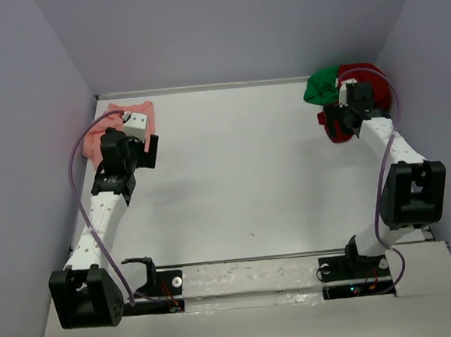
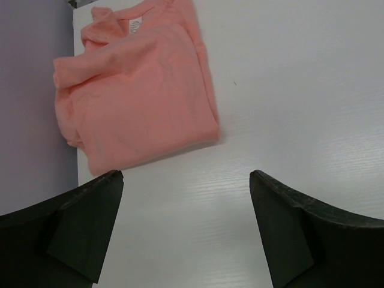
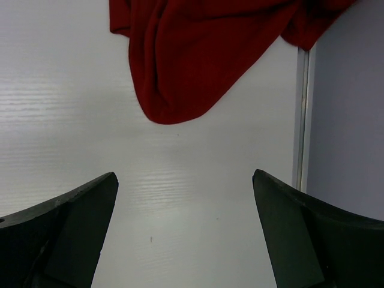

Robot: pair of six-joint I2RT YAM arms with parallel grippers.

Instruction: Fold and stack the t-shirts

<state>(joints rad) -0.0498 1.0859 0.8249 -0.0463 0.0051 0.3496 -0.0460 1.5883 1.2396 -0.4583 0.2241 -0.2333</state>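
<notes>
Over at the far left corner of the table (image 1: 242,175), the salmon pink t-shirt (image 2: 138,90) lies flat in a rough, folded-looking rectangle, neck label facing up, one edge hard against the left wall (image 2: 30,90). The left gripper (image 2: 186,177) hovers just short of its near hem, jaws spread wide and holding nothing. Across on the far right, the dark red t-shirt (image 3: 192,60) sits bunched in the corner with the bright green t-shirt (image 1: 322,85) crumpled right beside it, the two touching. The right gripper (image 3: 186,175) hangs over the red cloth's drooping lobe, likewise wide apart and empty. My read on handling: all three are light, limp cotton that will sag and drag rather than hold any shape, so a pinch at a hem corner or shoulder seam looks best, taking just one layer so each shirt can be spread flat before folding. The heap on the right is the tricky part, because a grab could snag both shirts at once. Watch the right wall (image 3: 348,120) and the raised table edge strip (image 3: 302,120) too, as both crowd that corner and leave the fingers little room, while the middle of the table offers the working space.
</notes>
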